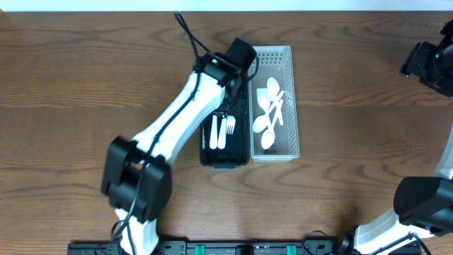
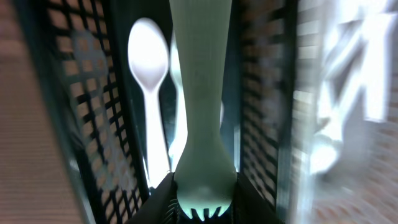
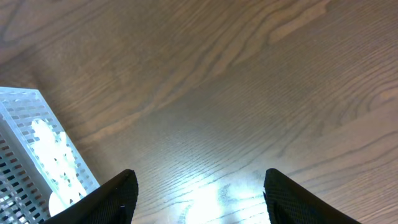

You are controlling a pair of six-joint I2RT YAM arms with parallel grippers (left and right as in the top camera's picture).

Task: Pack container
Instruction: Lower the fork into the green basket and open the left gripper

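The left gripper (image 2: 204,198) pinches a white plastic fork (image 2: 202,106) by its head, at the tines. The handle reaches out above the black mesh basket (image 2: 93,130) beside a white spoon (image 2: 149,62). The fork looks light, stiff and slick, so it may swivel; the flat head is probably the steadiest hold. The right gripper (image 3: 199,190) hovers with fingers spread over the wooden table (image 3: 249,74).

Two slotted plastic baskets sit before you: one black basket (image 1: 223,162), one white basket (image 1: 283,57). The white one holds roughly four overlapping white plastic spoons (image 1: 267,113). The black one shows two white plastic utensils (image 1: 215,132) overhead and one pale fork (image 2: 202,124) close up.
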